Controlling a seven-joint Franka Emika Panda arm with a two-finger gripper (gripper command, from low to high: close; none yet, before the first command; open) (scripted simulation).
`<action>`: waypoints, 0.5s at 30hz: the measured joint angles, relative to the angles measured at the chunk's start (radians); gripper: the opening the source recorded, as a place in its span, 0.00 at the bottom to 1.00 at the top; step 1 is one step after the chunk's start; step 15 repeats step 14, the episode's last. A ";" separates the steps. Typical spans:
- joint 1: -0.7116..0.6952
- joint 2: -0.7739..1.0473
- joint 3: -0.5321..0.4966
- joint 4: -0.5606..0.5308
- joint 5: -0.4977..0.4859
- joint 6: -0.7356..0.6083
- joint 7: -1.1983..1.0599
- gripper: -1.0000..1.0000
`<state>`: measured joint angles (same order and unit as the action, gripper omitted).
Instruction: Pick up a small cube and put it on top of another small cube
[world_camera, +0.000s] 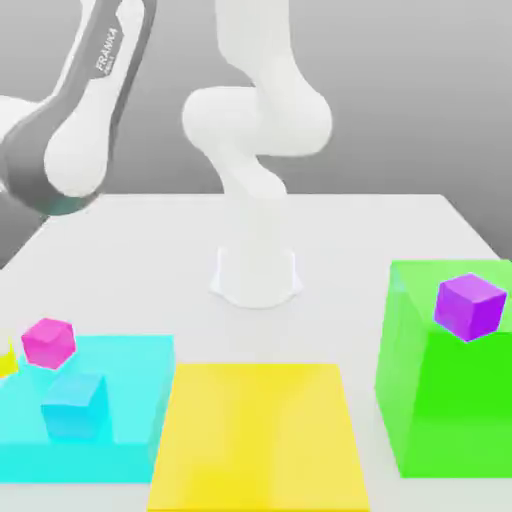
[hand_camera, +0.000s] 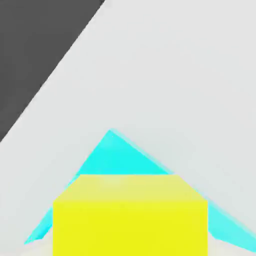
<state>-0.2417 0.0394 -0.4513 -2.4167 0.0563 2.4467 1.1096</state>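
A small yellow cube (hand_camera: 130, 220) sits very close under the hand camera, right where the gripper closes, and the gripper is shut on it. In the exterior view a sliver of this yellow cube (world_camera: 6, 358) shows at the left edge, beside the cyan platform (world_camera: 130, 400). A small magenta cube (world_camera: 48, 341) and a small cyan cube (world_camera: 75, 405) rest on that platform. A small purple cube (world_camera: 469, 306) lies tilted on top of the tall green block (world_camera: 440, 400).
A flat yellow platform (world_camera: 260, 435) lies at the front middle. The arm's white base (world_camera: 256, 275) stands at the table's centre, and the arm (world_camera: 80, 110) reaches over to the exterior view's left. The cyan platform (hand_camera: 120, 157) shows behind the yellow cube.
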 joint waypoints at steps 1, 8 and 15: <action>-0.020 -0.039 0.000 -0.031 -0.029 -0.004 0.048 0.00; -0.108 -0.217 0.021 -0.219 -0.167 0.025 0.309 0.00; -0.096 -0.099 0.011 -0.253 -0.102 0.169 0.267 1.00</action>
